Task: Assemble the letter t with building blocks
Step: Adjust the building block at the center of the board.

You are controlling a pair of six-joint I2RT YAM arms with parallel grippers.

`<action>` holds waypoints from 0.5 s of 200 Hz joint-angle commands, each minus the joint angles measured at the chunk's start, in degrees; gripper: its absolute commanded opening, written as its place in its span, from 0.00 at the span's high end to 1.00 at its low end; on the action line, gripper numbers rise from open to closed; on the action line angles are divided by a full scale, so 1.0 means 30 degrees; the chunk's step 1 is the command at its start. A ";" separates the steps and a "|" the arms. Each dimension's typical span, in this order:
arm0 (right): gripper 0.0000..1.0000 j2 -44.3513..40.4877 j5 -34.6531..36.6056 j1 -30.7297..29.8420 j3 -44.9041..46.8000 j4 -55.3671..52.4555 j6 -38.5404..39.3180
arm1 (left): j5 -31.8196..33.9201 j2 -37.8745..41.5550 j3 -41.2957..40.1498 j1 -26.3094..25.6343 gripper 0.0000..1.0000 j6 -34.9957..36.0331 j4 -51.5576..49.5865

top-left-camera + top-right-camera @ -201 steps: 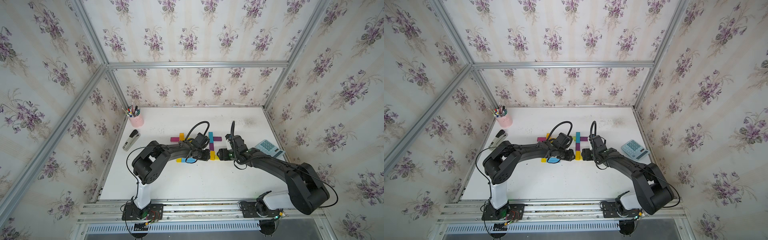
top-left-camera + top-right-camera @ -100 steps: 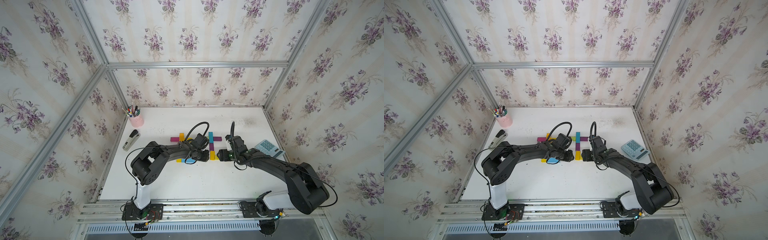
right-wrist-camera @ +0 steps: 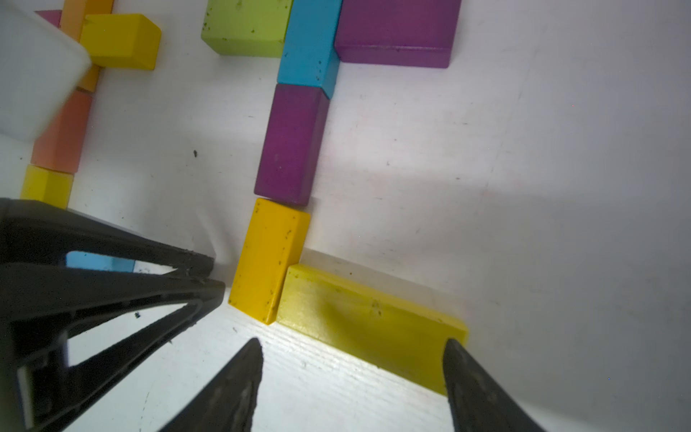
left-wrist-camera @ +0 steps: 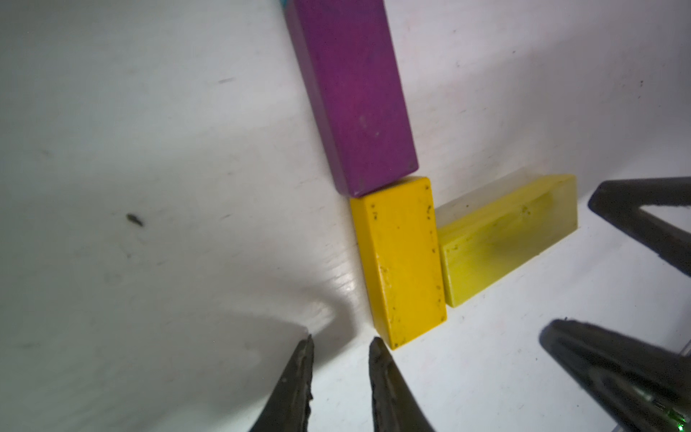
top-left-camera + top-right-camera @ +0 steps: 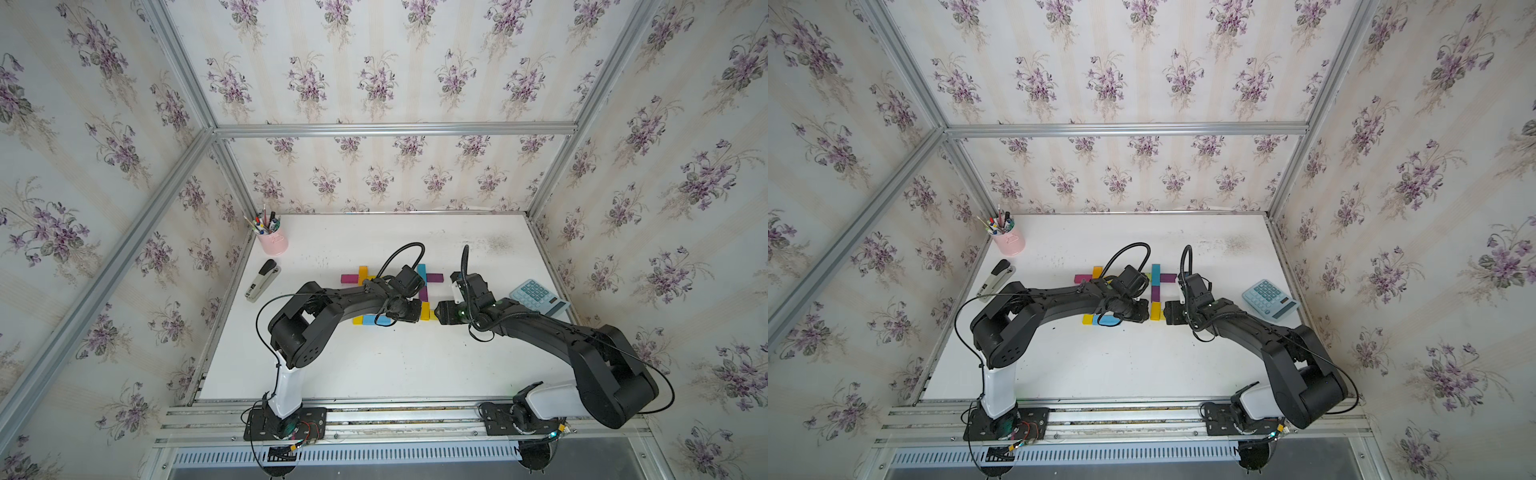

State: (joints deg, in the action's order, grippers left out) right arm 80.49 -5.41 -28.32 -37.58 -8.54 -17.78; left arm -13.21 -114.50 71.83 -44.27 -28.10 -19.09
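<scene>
Building blocks lie flat mid-table. A teal block (image 5: pixel 422 272), purple block (image 4: pixel 355 93) and yellow block (image 4: pixel 400 258) form a column. A lime block (image 3: pixel 246 28) and a magenta block (image 3: pixel 396 31) flank the teal one. A yellow-green block (image 3: pixel 370 329) lies crosswise against the yellow block's lower end. My left gripper (image 4: pixel 342 341) stands beside that end, its jaws a narrow gap apart and empty. My right gripper (image 3: pixel 353 346) is open around the yellow-green block, with one fingertip (image 3: pixel 454 349) at its far end. In both top views the grippers (image 5: pixel 417 311) (image 5: pixel 1167 312) face each other across the yellow block.
A second group of magenta (image 5: pixel 350 278), yellow (image 5: pixel 363 272), orange (image 3: pixel 61 134) and light blue (image 5: pixel 371 320) blocks lies under the left arm. A calculator (image 5: pixel 538 297) sits at the right. A stapler (image 5: pixel 262 280) and a pink pen cup (image 5: pixel 273 241) stand at the left.
</scene>
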 commanded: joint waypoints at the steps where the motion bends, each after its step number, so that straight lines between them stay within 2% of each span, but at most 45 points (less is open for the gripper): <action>1: 0.24 -0.0266 0.0204 0.0005 -0.0012 0.0501 0.0275 | 0.1380 -0.0673 -0.0196 -0.0038 0.68 -0.0194 -0.3213; 100: 0.24 -0.0345 0.0140 0.0005 -0.0240 0.0339 0.0331 | 0.1328 -0.1050 -0.0042 -0.0126 0.68 -0.0057 -0.3555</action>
State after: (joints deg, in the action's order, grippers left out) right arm 79.24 -5.13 -28.32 -37.91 -8.43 -17.10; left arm -13.04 -115.20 72.75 -44.56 -28.10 -20.14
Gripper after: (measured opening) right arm 0.760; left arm 0.319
